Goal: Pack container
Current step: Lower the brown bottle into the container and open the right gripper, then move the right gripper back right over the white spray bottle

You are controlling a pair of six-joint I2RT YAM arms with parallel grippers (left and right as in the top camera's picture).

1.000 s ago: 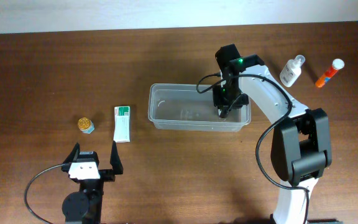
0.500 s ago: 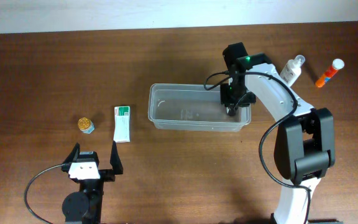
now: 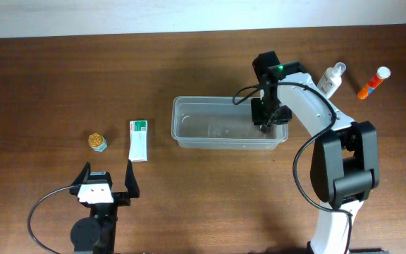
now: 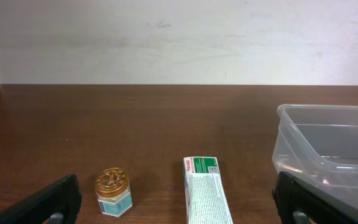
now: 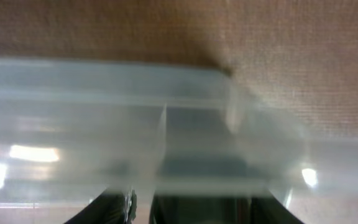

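Observation:
The clear plastic container [image 3: 224, 100] lies at the table's middle; its left end shows in the left wrist view [image 4: 328, 155]. My right gripper [image 3: 267, 125] reaches down at its right end. In the right wrist view the blurred container wall [image 5: 166, 112] runs across the frame, and something dark shows between my fingers [image 5: 107, 208]; that view does not show whether the right gripper [image 5: 160, 211] still pinches it. My left gripper [image 3: 108, 180] rests open near the front edge, its fingers [image 4: 48, 202] far apart, holding nothing.
A white and green box [image 3: 139, 140] and a small gold-lidded jar [image 3: 97, 142] lie left of the container, also in the left wrist view: jar, box. A small white bottle [image 3: 330, 80] and an orange tube [image 3: 373, 82] lie at the back right.
The container has slid a little to the right with my right gripper at its right end. The left arm has not moved.

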